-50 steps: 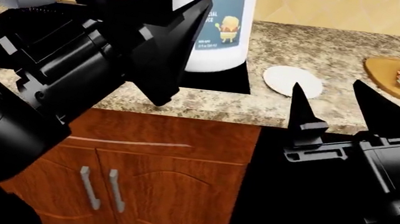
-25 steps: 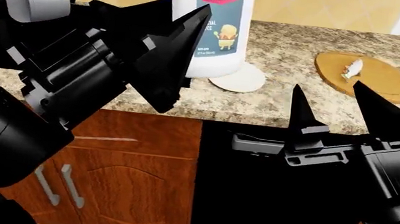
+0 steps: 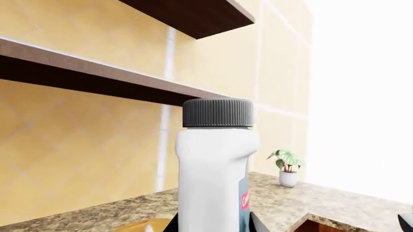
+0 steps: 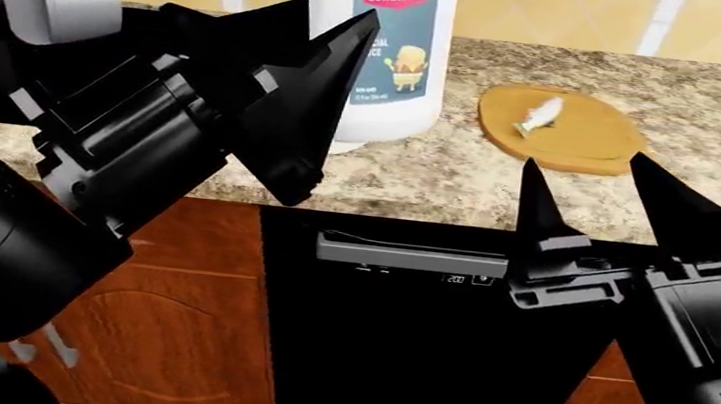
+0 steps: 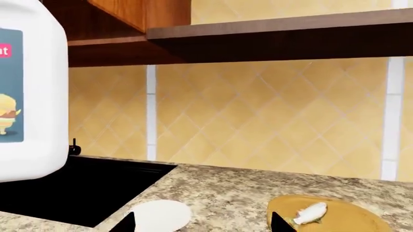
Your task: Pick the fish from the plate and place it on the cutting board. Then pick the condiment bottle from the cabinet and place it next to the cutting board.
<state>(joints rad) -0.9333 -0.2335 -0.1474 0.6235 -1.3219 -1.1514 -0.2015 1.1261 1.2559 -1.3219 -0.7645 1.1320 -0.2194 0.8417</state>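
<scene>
My left gripper is shut on the white condiment bottle with a grey cap, and holds it upright over the counter, left of the cutting board. The fish lies on the board. In the left wrist view the bottle fills the middle, with the black fingers on both sides of it. My right gripper is open and empty, in front of the counter edge below the board. In the right wrist view the white plate lies bare, left of the board and fish. The plate is hidden in the head view.
A speckled granite counter runs across. A black cooktop lies at its left. A black appliance front sits under the counter, with wooden cabinet doors beside it. Dark wall shelves hang above. A small potted plant stands farther along.
The head view has shifted along the counter: board and fish moved left in it, and the plate slid behind the bottle. The bottle stays in my left gripper. The right gripper stays open.
</scene>
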